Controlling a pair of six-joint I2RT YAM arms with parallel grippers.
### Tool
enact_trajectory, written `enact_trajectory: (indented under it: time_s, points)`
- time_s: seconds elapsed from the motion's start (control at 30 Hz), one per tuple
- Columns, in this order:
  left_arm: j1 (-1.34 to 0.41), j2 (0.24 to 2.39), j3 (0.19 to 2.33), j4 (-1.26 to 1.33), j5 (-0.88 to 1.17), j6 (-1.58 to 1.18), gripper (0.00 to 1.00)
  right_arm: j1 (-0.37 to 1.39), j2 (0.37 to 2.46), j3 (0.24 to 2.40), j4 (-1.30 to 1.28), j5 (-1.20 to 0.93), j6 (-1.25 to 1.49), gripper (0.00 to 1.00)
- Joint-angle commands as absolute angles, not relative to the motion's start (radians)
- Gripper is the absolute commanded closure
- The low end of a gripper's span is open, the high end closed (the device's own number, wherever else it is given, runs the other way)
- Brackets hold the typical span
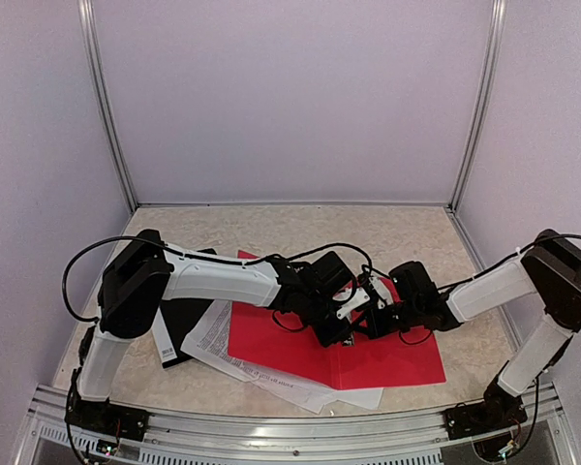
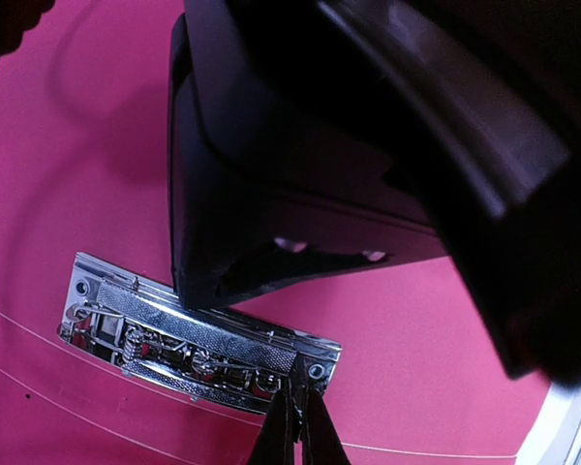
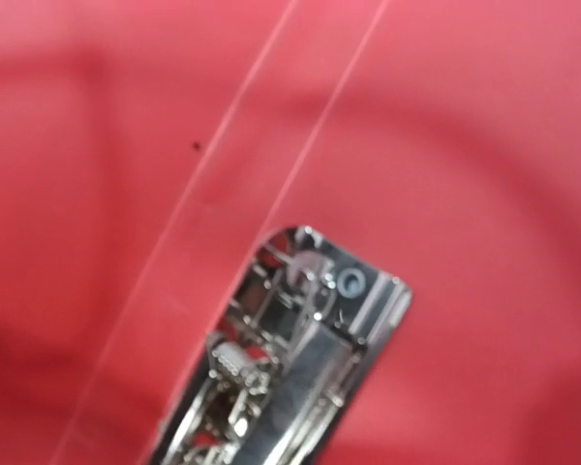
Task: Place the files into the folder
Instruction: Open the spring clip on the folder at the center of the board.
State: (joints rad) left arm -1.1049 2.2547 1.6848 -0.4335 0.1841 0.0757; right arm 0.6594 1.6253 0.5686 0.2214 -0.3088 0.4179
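The red folder [image 1: 271,334] lies open and flat on the table, with a chrome clip mechanism [image 2: 203,339] on its inner face. The files, white sheets with printed text [image 1: 223,344], lie under the folder's left and front edges. Both arms meet over the clip. My left gripper [image 2: 295,421] is shut, its thin black tips touching the clip's near end. My right gripper [image 1: 376,320] comes in from the right; its dark body [image 2: 232,194] rests against the clip's far side. The right wrist view shows only the clip [image 3: 300,358] close up on the folder's red face [image 3: 465,145], not its own fingers.
A black book or binder with a barcode label [image 1: 186,325] lies at the left, partly under the sheets. More white paper [image 1: 353,397] sticks out past the folder's front edge. White walls close in the table on three sides.
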Motion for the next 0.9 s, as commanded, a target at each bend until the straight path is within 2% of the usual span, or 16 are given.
enact_trajectory:
  time_s: [0.0,0.23,0.87]
  points:
    - [-1.131,2.339,1.647,-0.467,0.174,0.066,1.00,0.655,1.703,0.475,0.261,-0.387,0.518,0.98]
    - [-1.126,2.318,1.608,-0.427,0.161,0.054,1.00,0.653,1.716,0.417,0.418,-0.411,0.621,0.96]
    - [-1.125,2.346,1.604,-0.397,0.175,0.061,1.00,0.659,1.919,0.316,0.777,-0.473,0.805,0.99]
